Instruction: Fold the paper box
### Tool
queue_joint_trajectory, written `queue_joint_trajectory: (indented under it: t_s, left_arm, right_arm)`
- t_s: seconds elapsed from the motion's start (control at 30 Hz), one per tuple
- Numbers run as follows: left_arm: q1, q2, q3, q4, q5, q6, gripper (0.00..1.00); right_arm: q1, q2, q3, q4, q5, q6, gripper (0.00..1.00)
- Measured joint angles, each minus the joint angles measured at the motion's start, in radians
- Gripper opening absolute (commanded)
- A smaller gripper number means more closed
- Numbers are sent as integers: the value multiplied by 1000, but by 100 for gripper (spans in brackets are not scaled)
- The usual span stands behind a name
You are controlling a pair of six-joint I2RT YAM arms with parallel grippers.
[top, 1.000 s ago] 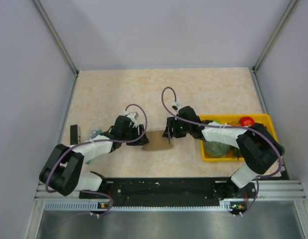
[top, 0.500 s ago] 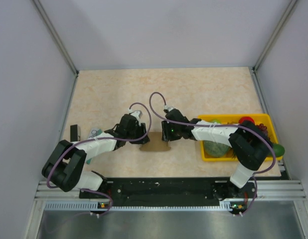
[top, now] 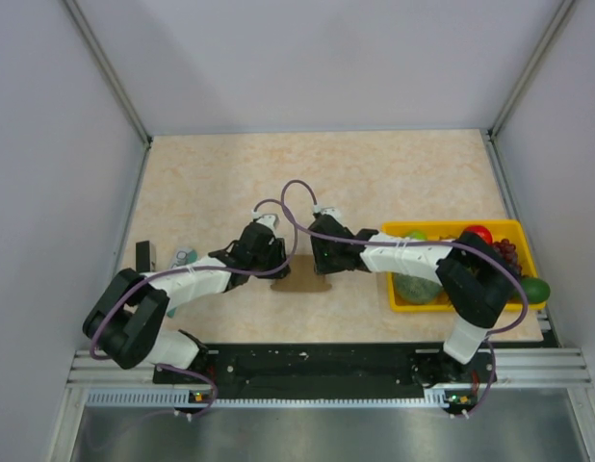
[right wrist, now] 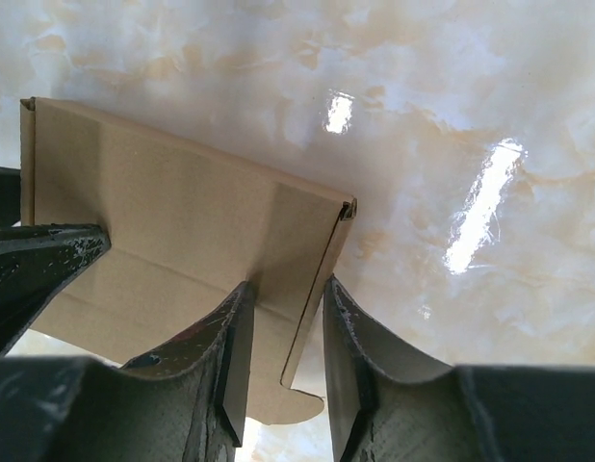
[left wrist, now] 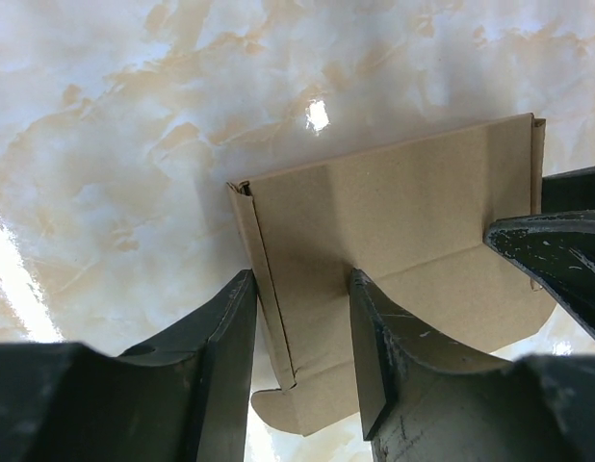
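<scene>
The paper box (top: 297,280) is a small flat piece of brown cardboard on the marbled table between my two grippers. My left gripper (top: 274,262) stands over its left end. In the left wrist view the jaws (left wrist: 301,279) are partly apart, with the box's (left wrist: 403,212) creased end flap between them. My right gripper (top: 317,258) stands over the right end. In the right wrist view its jaws (right wrist: 286,285) straddle the other end flap of the box (right wrist: 163,212). A rounded tab sticks out below each end.
A yellow tray (top: 413,306) with several fruits sits at the right, beside my right arm. A small teal-and-white packet (top: 185,256) and a small black object (top: 142,257) lie at the left. Grey walls close in the table on three sides.
Both grippers have moved inward towards each other, the right one more. Less of the box shows between them in the top view than a second ago.
</scene>
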Motion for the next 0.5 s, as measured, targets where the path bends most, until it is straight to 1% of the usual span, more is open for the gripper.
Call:
queue_joint_trajectory:
  t_s: [0.03,0.07,0.13,0.17,0.2,0.27,0.3,0.4,0.5]
  left_arm:
    - [0,-1,0,0,-2,-2,50]
    - [0,-3,0,-2,-4,-3,57]
    - [-1,-15,-1,-8,-11,-8,62]
    - [-6,-24,-1,-7,-7,-8,64]
    - [-12,-34,-3,-10,-5,-8,69]
    - [-18,-80,-11,-17,9,-8,73]
    - [-17,-113,-14,-27,15,-5,76]
    - [5,-218,-13,-62,19,9,79]
    - [24,-331,-11,-123,8,28,78]
  right_arm:
    - [0,-1,-3,2,3,0,37]
    - [-1,-4,-7,6,3,-1,46]
    - [-3,-26,-40,45,-3,-7,54]
    - [-3,-41,-63,71,-10,-8,61]
    - [-5,-54,-82,87,-20,-21,65]
    - [-12,-96,-127,108,-48,-56,70]
    - [-15,-123,-144,103,-56,-88,71]
    - [-20,-214,-160,72,-63,-189,75]
    - [-20,-348,-175,55,-55,-296,75]
